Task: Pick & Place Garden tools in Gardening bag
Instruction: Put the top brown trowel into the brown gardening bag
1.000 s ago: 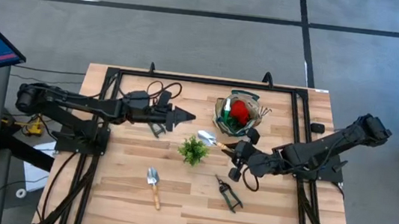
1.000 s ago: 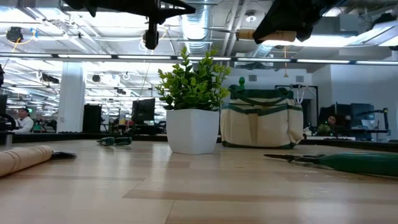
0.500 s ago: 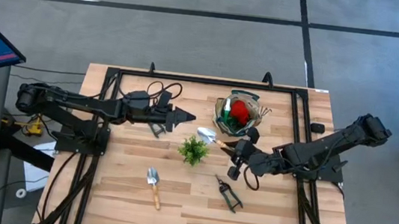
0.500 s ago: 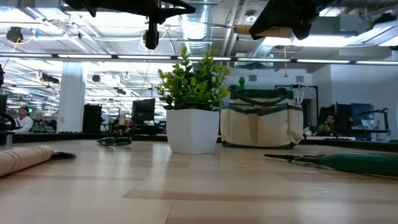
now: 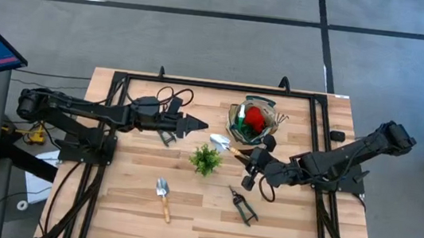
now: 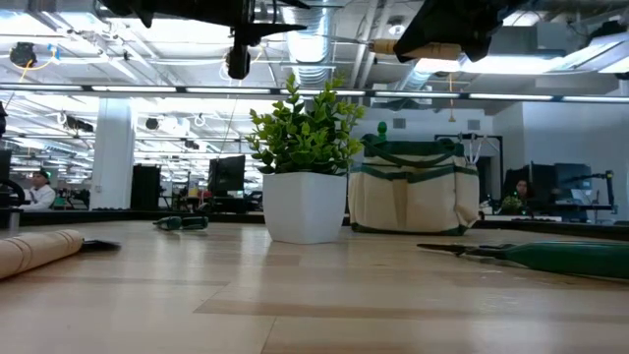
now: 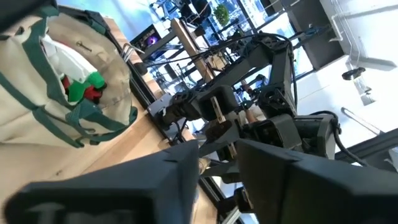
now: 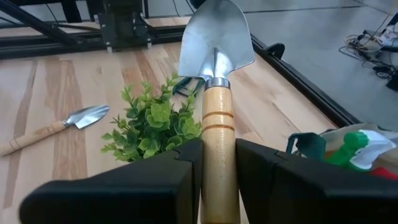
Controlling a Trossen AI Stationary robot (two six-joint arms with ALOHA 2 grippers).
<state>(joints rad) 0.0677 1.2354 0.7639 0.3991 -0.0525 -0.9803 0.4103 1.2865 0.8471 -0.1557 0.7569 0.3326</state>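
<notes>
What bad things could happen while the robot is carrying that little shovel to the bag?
The right claw grips the shovel only by its wooden handle, high over the table, so it might slip out and fall. The leafy plant sits just below and beside it, so a low swing could bump it. The bag already holds a red glove and a green bottle, so the shovel might catch on them or on the rim.

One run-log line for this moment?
right tool: shut on trowel, airborne beside bag | left tool: opening, empty | second trowel, shears: on table
</notes>
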